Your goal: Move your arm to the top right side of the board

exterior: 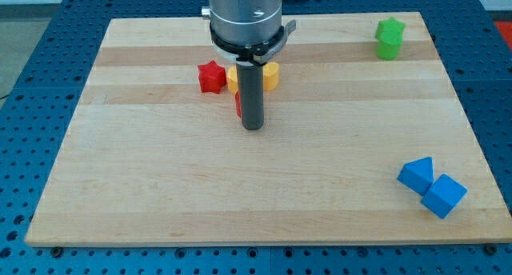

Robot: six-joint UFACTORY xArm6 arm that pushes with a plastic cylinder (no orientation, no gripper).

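One rod, no gripper fitted, so nothing grasped. My tip (253, 127) sits mid-bench (160, 195), below yellow blocks (270, 75). Target corner lies toward view's upper right, by green block (390, 37).

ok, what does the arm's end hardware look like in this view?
A silver-grey metal cylinder at the view's top, with a dark ring and bracket at its base. Below it hangs a straight dark grey rod, round and smooth; my tip is blunt. No cables or markings visible.
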